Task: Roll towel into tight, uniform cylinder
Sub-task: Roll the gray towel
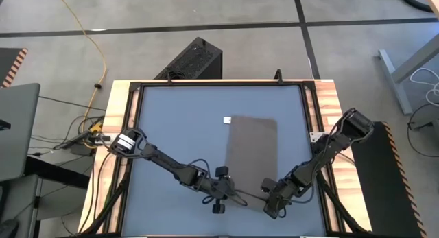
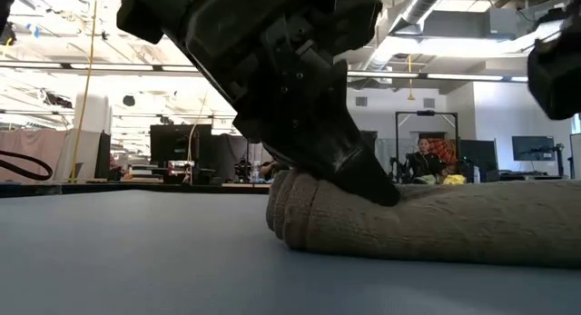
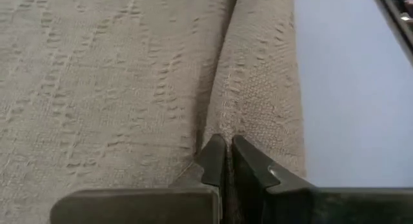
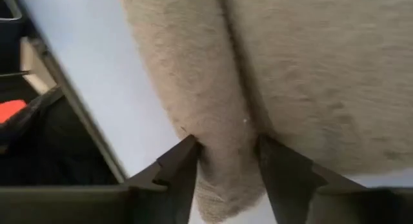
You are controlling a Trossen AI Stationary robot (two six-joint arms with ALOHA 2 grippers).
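The taupe towel (image 1: 252,149) lies flat in the middle of the blue-grey table, with its white tag (image 1: 227,119) at the far left corner. Its near end is rolled into a short roll (image 2: 381,220) that rests on the tabletop. My left gripper (image 1: 232,191) is shut at the roll's left end. It also shows in the left wrist view (image 3: 226,161) and the low view (image 2: 368,183). My right gripper (image 1: 269,200) is at the roll's right end, open around the roll (image 4: 222,153). My left gripper presses its shut fingertips (image 3: 216,159) down into the crease (image 3: 210,114) between the roll and the flat cloth, near the roll's left end. The fingers slant down from the far left. The roll lies on the table. My right gripper has the roll's right end (image 4: 226,185) between its two fingers (image 4: 184,162), one on the near side and one in the crease on the far side. The fingers lie across the roll, slanting down from the far right. The roll lies on the table.
The table has a dark frame and wooden side rails (image 1: 116,128). Bare tabletop (image 1: 178,128) lies to the left, right and far side of the towel. A black box (image 1: 195,60) stands on the floor behind the table. A person (image 2: 425,161) sits far back in the room.
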